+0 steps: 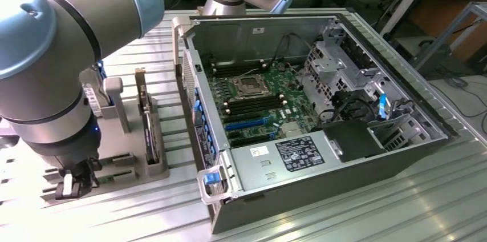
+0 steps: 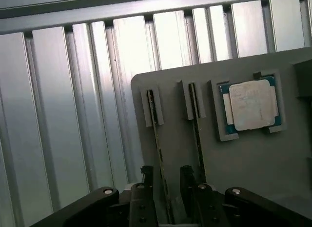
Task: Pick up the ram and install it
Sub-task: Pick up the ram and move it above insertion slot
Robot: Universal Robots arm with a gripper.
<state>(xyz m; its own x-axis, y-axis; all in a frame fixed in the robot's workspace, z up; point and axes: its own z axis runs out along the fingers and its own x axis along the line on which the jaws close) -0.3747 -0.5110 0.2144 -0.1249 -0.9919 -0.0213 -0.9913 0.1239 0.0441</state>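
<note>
Two slim green ram sticks stand on edge in slots of the grey holder (image 2: 253, 163). My gripper (image 2: 168, 177) hangs low over the holder with its fingers on either side of the outer ram (image 2: 157, 139), a gap showing on both sides, so it stands open. The second ram (image 2: 196, 132) lies parallel beside it, just outside one finger. In the exterior view the gripper (image 1: 74, 188) sits at the near end of the holder (image 1: 122, 168), at that view's left. The motherboard (image 1: 255, 105) with its dark memory slots lies inside the open computer case (image 1: 320, 156).
A processor chip (image 2: 252, 106) rests in a recess of the holder beside the rams. A dark expansion card (image 1: 148, 125) stands upright in the holder, between the gripper and the case. My arm's large joints (image 1: 53, 48) loom over the holder. Ribbed metal tabletop (image 2: 73, 114) surrounds everything.
</note>
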